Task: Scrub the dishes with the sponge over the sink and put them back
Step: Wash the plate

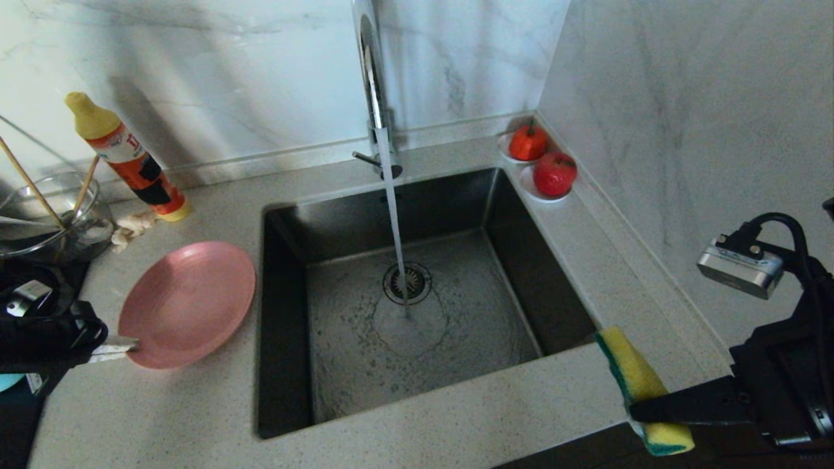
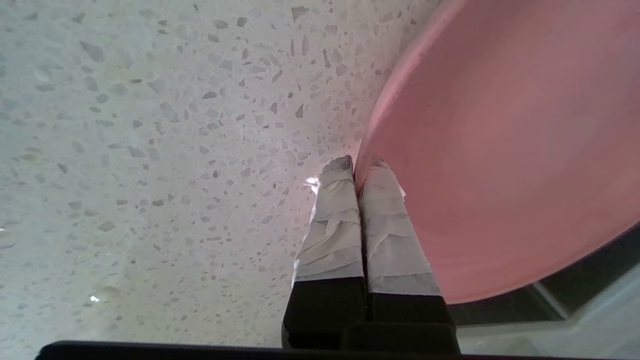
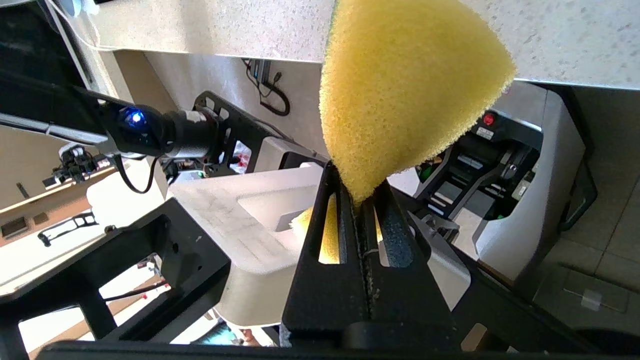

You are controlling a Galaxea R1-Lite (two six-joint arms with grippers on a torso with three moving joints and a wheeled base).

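The pink plate [image 1: 189, 303] lies on the counter left of the sink [image 1: 521, 260]. My left gripper [image 1: 124, 345] is shut on the plate's near-left rim [image 2: 380, 125], one taped finger [image 2: 332, 220] under the rim and one on top of it. My right gripper [image 1: 642, 407] hovers at the counter's front right edge, shut on the yellow sponge [image 1: 635, 371], which sticks up from the jaws with its green layer on the edge facing the sink. In the right wrist view the sponge [image 3: 410, 85] bulges out past the closed gripper [image 3: 357, 192]. Two wooden chopsticks [image 1: 32, 189] stand in a glass bowl at the far left.
Water runs from the tall chrome tap [image 1: 371, 78] onto the drain strainer [image 1: 407, 283]. An orange detergent bottle [image 1: 130, 163] and a glass bowl [image 1: 85, 234] stand at the back left. Two saucers with red fruit [image 1: 554, 174] sit in the back right corner by the wall.
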